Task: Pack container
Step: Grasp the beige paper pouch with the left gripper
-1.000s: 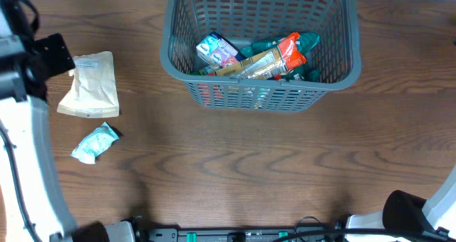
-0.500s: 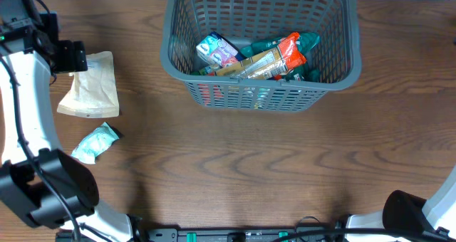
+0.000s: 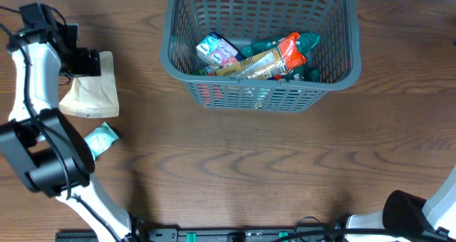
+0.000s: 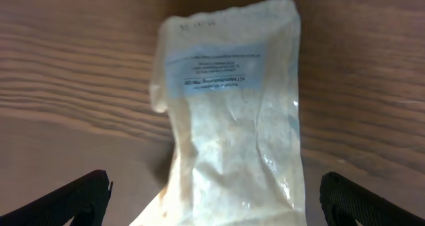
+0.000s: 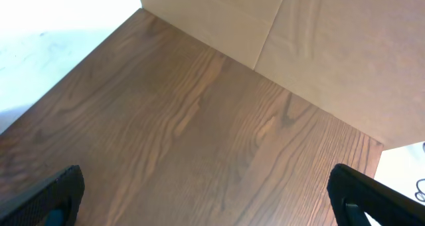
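Note:
The container, a dark grey lattice basket, stands at the back middle with several snack packets inside. A beige pouch lies flat on the table at the left, and a small teal packet lies just in front of it. My left gripper hovers over the pouch's far end, open. In the left wrist view the pouch fills the middle, and the left gripper has one finger on each side, not touching it. My right gripper is open over bare wood, holding nothing.
The left arm runs along the table's left edge. Part of the right arm shows at the front right corner. A pale wall panel and the table's edge appear in the right wrist view.
The left arm has swung in from the left edge, bringing its open gripper over the beige pouch's far end. The packets, the basket and the right arm have not moved.

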